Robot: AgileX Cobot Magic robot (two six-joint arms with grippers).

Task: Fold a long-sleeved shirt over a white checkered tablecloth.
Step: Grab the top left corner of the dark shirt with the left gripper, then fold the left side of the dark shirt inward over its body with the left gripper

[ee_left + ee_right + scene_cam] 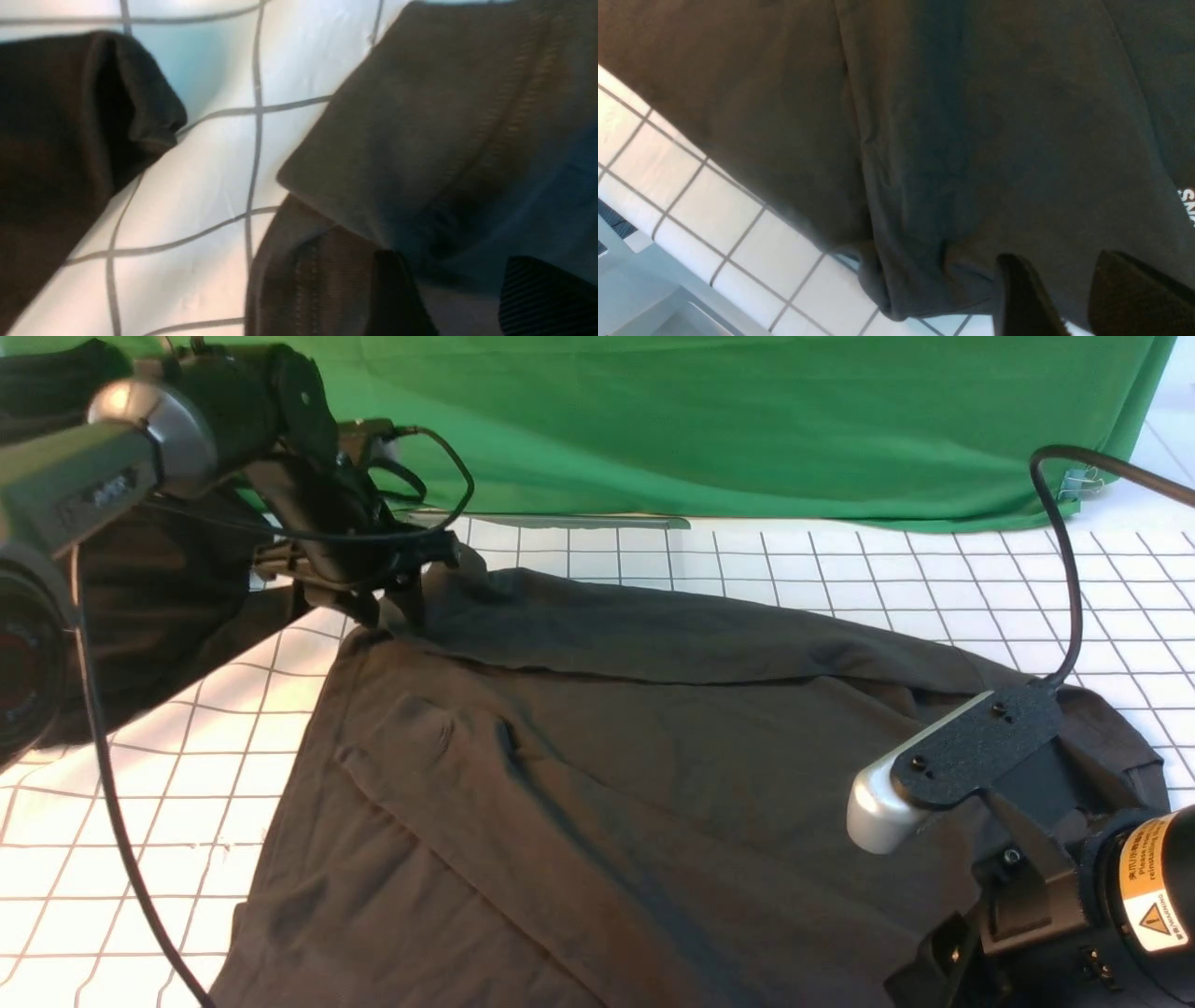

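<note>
green cloth backdrop (747,420) hangs across the far side, and below it the white checkered tablecloth (840,569) covers the work surface. the long-sleeved shirt (597,756) lies spread over the middle of the tablecloth, dark and lightly creased. one flap is folded over along its far edge, so a straight fold line runs from 10 o'clock toward 3 o'clock. bare grid squares show around it at 9, 12 and 2 o'clock.

the left gripper (392,611) sits at the shirt's 10 o'clock corner, right where the folded flap meets the lower layer. in the left wrist view its two fingers (397,294) stand spread with stitched shirt hem lying under and between them. nothing looks pinched. a rumpled heap of black cloth (159,579) sits beyond it at 9 o'clock, off the shirt.

the right gripper (1057,256) is well above the shirt's near right corner, at about 4 o'clock in the front view, where only its wrist and camera mount show. its wrist view has the fingers a little apart at the shirt's edge, with a bunched fold just beside them and white lettering (1188,205) close by. whether they pinch the cloth i cannot tell. a black cable (1064,569) loops up from that wrist over the tablecloth.
</note>
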